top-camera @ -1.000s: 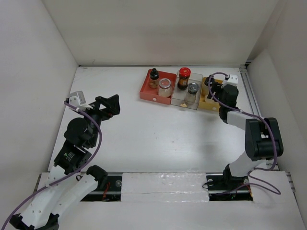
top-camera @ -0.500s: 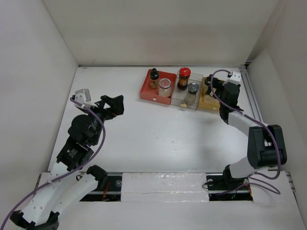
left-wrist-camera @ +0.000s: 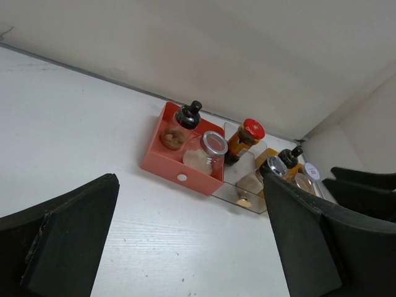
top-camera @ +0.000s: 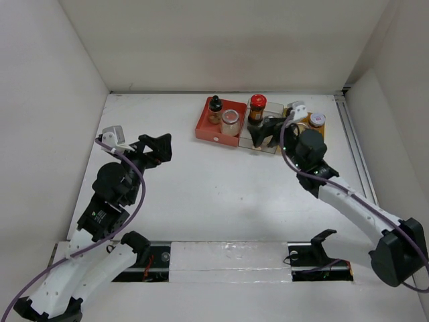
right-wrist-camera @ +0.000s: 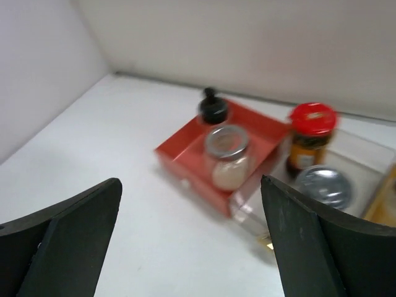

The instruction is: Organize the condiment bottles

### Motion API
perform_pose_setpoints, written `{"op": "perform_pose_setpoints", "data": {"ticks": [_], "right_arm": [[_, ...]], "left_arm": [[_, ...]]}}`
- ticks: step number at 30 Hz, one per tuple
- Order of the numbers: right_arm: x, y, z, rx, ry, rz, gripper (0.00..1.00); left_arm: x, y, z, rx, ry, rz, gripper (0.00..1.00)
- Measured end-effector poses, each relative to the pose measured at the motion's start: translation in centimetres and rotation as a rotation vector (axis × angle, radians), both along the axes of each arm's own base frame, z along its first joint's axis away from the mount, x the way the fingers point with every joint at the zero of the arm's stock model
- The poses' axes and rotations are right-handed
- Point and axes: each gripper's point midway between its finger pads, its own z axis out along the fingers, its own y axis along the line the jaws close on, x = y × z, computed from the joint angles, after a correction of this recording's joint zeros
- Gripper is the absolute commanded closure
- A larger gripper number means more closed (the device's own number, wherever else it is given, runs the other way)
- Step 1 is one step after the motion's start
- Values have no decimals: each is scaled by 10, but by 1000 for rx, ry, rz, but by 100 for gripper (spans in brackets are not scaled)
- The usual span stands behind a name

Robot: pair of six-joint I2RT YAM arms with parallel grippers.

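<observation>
The condiment bottles stand in three trays at the back. A black-capped bottle (top-camera: 215, 107) and a silver-lidded jar (top-camera: 230, 121) share the red tray (top-camera: 209, 130). The red-capped bottle (top-camera: 257, 107) and a silver-lidded jar (right-wrist-camera: 325, 185) sit in the clear tray (left-wrist-camera: 247, 201). A whitish-lidded jar (top-camera: 316, 119) and a black-capped bottle (left-wrist-camera: 289, 154) stand in the yellow tray (top-camera: 292, 149). My right gripper (top-camera: 263, 131) hovers open over the clear tray's front, holding nothing (right-wrist-camera: 192, 241). Open and empty too, my left gripper (top-camera: 157, 144) stays far left of the trays (left-wrist-camera: 192, 247).
White walls close in the table at the back and on both sides. A rail (top-camera: 355, 147) runs along the right edge beside the yellow tray. Bare white tabletop (top-camera: 214, 188) lies between the trays and the arm bases.
My right gripper opened, pulled back from the yellow tray and swung left over the clear tray, uncovering the whitish-lidded jar. The left arm shifted slightly.
</observation>
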Motion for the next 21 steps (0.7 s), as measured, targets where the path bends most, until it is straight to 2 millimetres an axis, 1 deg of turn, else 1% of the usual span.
{"op": "perform_pose_setpoints", "data": {"ticks": [1, 4, 5, 6, 7, 8, 9, 10, 12, 14, 15, 16, 17, 18, 19, 21], "right_arm": [[-13, 21, -4, -19, 5, 76, 1], [-53, 69, -22, -76, 35, 264, 1], [-67, 82, -30, -97, 48, 319, 3], [-79, 91, -39, -115, 63, 360, 4], [-89, 97, -48, -131, 83, 392, 8], [-97, 102, -59, -147, 106, 415, 16], [-103, 104, -71, -162, 129, 431, 20], [-107, 104, -82, -178, 152, 439, 29], [-116, 102, -106, -210, 206, 447, 51], [-121, 98, -122, -234, 246, 439, 58], [-123, 97, -127, -242, 257, 436, 64], [-125, 96, -130, -249, 266, 431, 64], [-125, 96, -130, -248, 267, 429, 67], [-125, 96, -129, -247, 265, 426, 71], [-126, 96, -128, -247, 262, 426, 78], [-126, 97, -127, -245, 257, 424, 82]], "left_arm": [[-1, 1, 1, -3, -5, 0, 0], [-5, 3, 7, -13, -24, 0, 0], [-6, 4, 8, -15, -28, 1, 0], [-6, 4, 9, -16, -31, 0, 0], [-6, 4, 9, -17, -33, 1, 0], [-6, 4, 10, -18, -34, 0, 0], [-6, 4, 10, -18, -35, 0, 0], [-6, 4, 10, -17, -35, 0, 0], [-6, 4, 10, -16, -36, 0, 0], [-6, 4, 10, -15, -36, 0, 0], [-6, 4, 10, -16, -36, -1, 0], [-6, 4, 10, -15, -36, -2, 0], [-7, 4, 10, -15, -36, -4, 0], [-7, 3, 10, -15, -36, -5, 0], [-7, 3, 10, -15, -36, -7, 0], [-7, 3, 10, -14, -36, -8, 0]]}}
